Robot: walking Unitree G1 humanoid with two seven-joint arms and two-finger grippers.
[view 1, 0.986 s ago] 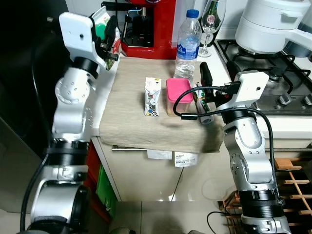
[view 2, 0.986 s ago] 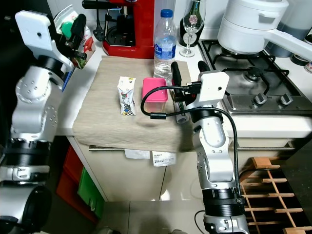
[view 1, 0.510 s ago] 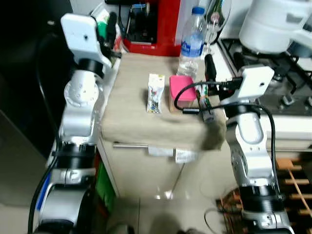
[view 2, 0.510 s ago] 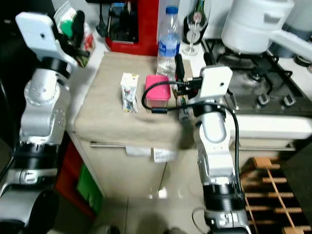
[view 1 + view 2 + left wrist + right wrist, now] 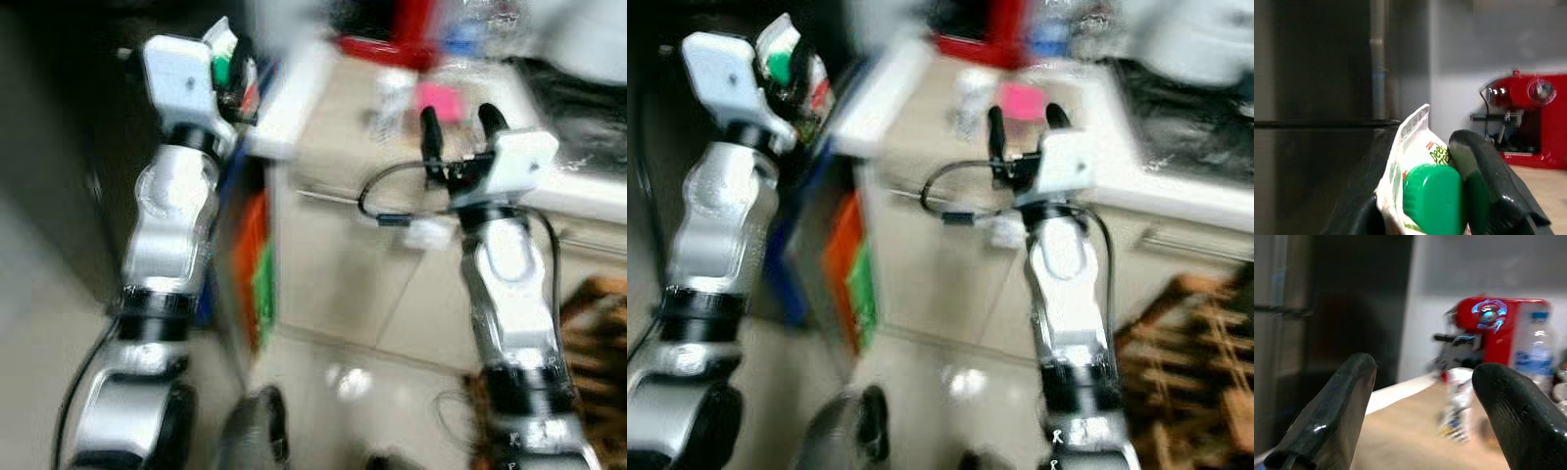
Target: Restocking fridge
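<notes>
The eye views are blurred by motion. My left gripper (image 5: 231,76) is raised at the left, shut on a white snack pouch with a green cap (image 5: 1432,203). A dark fridge door (image 5: 1312,122) stands beyond the pouch. My right gripper (image 5: 458,132) is held up in front of the counter, open, with nothing between its fingers (image 5: 1339,406). On the cloth-covered counter (image 5: 343,117) lie a pink box (image 5: 438,98) and a small white pouch (image 5: 392,98). A water bottle (image 5: 1530,352) stands beside them.
A red coffee machine (image 5: 1528,117) sits at the back of the counter. Orange and green items (image 5: 257,284) stand on the floor by the cabinet side. A wooden rack (image 5: 598,323) is low at the right. Pale floor (image 5: 343,382) lies below.
The whole picture has swung and blurred, so the camera has moved; the counter now sits farther up and right. Both arms keep their poses and the left still holds the pouch.
</notes>
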